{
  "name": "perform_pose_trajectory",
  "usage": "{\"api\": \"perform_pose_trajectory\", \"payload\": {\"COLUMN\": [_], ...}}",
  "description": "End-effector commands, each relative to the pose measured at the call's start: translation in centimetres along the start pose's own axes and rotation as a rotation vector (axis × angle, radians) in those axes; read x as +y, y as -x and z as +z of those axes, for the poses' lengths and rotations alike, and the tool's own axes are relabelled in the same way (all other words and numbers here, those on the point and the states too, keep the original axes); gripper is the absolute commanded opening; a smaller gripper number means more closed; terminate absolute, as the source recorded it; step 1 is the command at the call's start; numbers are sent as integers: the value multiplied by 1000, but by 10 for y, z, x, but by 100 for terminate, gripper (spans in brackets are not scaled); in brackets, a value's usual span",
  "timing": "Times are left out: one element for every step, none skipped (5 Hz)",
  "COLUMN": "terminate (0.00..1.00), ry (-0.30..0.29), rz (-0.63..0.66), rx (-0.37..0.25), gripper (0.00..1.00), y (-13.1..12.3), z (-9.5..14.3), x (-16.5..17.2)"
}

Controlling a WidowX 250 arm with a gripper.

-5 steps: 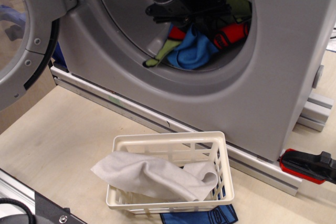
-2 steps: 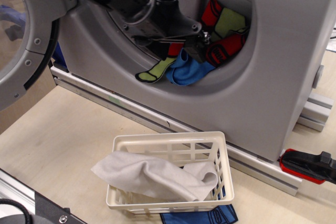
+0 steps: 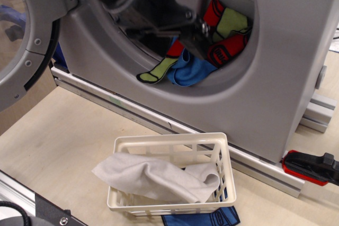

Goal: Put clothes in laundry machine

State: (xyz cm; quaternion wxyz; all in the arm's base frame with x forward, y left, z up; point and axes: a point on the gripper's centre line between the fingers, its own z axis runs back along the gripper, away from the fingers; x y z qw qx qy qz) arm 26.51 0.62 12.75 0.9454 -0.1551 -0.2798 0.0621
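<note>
The clothes lie in the drum opening of the grey laundry machine [image 3: 275, 78]: a bright blue cloth [image 3: 192, 71], a red cloth with black print [image 3: 229, 49] and lime green pieces with black edging [image 3: 159, 70], the lowest draped over the drum's lip. My gripper [image 3: 197, 26] is dark and blurred. It reaches in from the upper left, just above the bundle. It looks open and holds no cloth. The round glass door [image 3: 21, 35] stands swung open at the left.
A white lattice basket [image 3: 222, 146] stands on the wooden table in front of the machine, with a pale grey cloth [image 3: 153, 178] in it. A dark blue printed cloth [image 3: 204, 218] lies under its front edge. A red and black clamp [image 3: 310, 166] is at the right.
A second ago the bundle hung bunched under the gripper inside the drum. It has dropped and spread over the drum's lip. The arm has drawn back up and to the left.
</note>
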Motion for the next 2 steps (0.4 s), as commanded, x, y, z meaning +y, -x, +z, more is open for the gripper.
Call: {"api": "perform_pose_trajectory", "payload": {"terminate": [0, 100], "ry": [-16, -16], "rz": [6, 6], "rx": [-6, -6], "gripper": [100, 100], "y": [-13, -13], "z": [24, 24], "x": [-2, -2]}}
